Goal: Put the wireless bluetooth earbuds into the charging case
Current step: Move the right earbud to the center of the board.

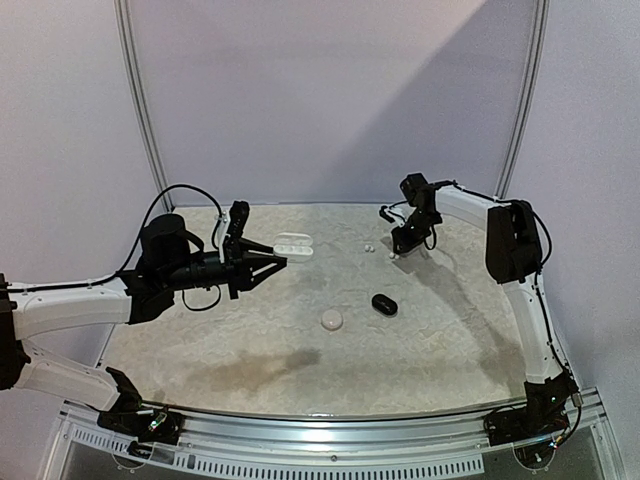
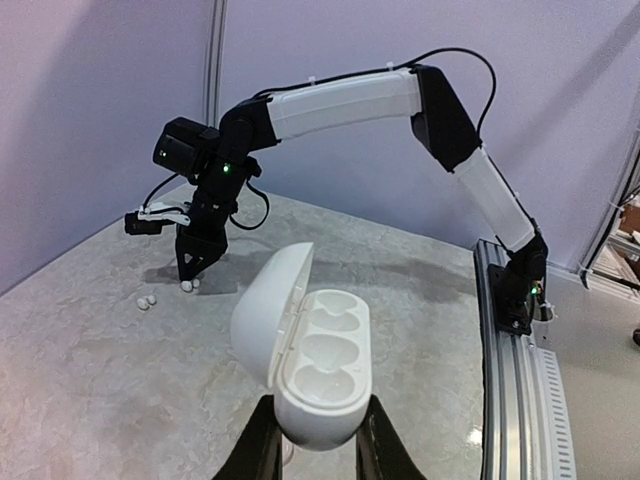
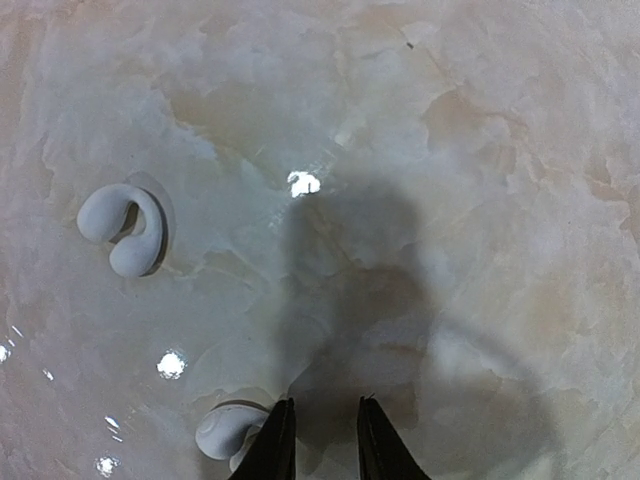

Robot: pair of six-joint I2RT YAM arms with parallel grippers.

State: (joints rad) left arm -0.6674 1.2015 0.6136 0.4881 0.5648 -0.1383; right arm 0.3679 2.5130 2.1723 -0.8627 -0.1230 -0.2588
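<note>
My left gripper [image 2: 318, 445] is shut on a white charging case [image 2: 322, 370] and holds it above the table. Its lid is open and its moulded wells are empty. The case also shows in the top view [image 1: 294, 245], at the tip of the left gripper [image 1: 276, 259]. My right gripper [image 3: 322, 445] points straight down at the table, jaws a little apart with nothing between them. One white earbud [image 3: 226, 431] lies just outside its left finger. A second white earbud [image 3: 125, 228] lies further left. Both show as small white dots in the top view [image 1: 392, 257] [image 1: 368, 247].
A closed black case [image 1: 384, 304] and a closed white case [image 1: 331, 319] lie mid-table. The marbled table top [image 1: 250, 350] has a metal rail along its near edge. Flat white walls close off the back.
</note>
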